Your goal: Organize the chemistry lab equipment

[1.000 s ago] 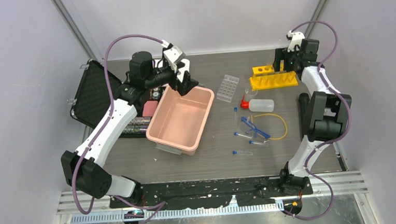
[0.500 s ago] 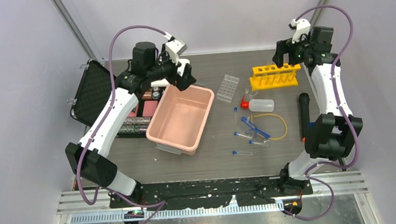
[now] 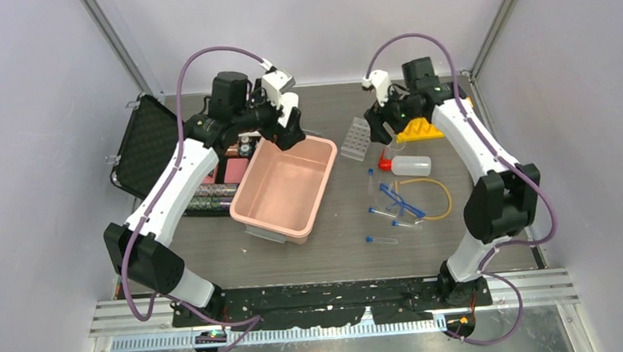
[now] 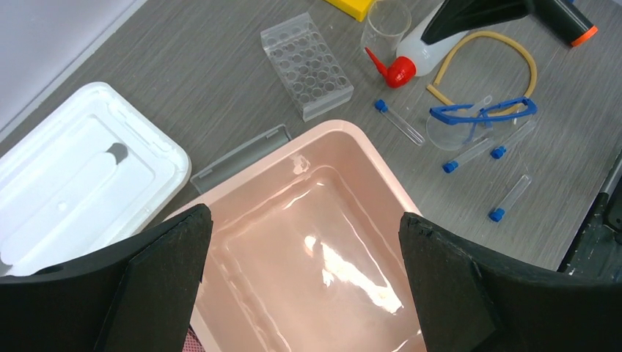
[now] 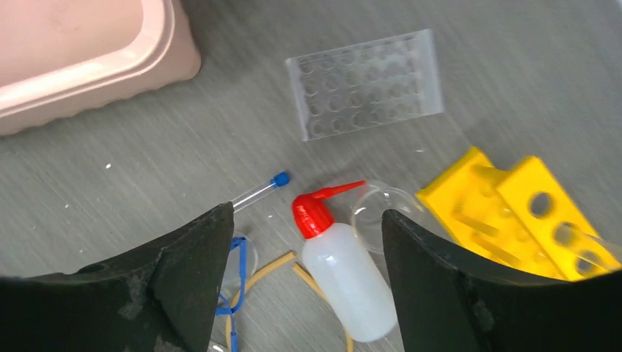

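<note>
My left gripper (image 3: 288,132) is open and empty above the far-left corner of the pink tub (image 3: 323,147); in the left wrist view (image 4: 304,214) the tub's empty inside lies below it. My right gripper (image 3: 383,124) is open and empty above the white red-capped squeeze bottle (image 3: 411,167), which lies on its side (image 5: 350,282). The clear beaker (image 5: 375,213) touches it. The clear tube tray (image 3: 358,136) lies just left. The yellow tube rack (image 3: 420,130) is partly hidden by my right arm. Blue safety glasses (image 3: 400,201), yellow tubing (image 3: 438,189) and several blue-capped test tubes (image 3: 382,239) lie nearer.
The tub's white lid (image 4: 81,183) lies on the table behind the tub. An open black case (image 3: 147,145) and flat patterned boxes (image 3: 212,200) stand at the far left. A black cylinder with an orange end (image 4: 563,13) lies beyond the tubing.
My right arm has swung left, from over the yellow rack to above the squeeze bottle and clear tray. My left gripper has shifted only slightly over the tub's corner.
</note>
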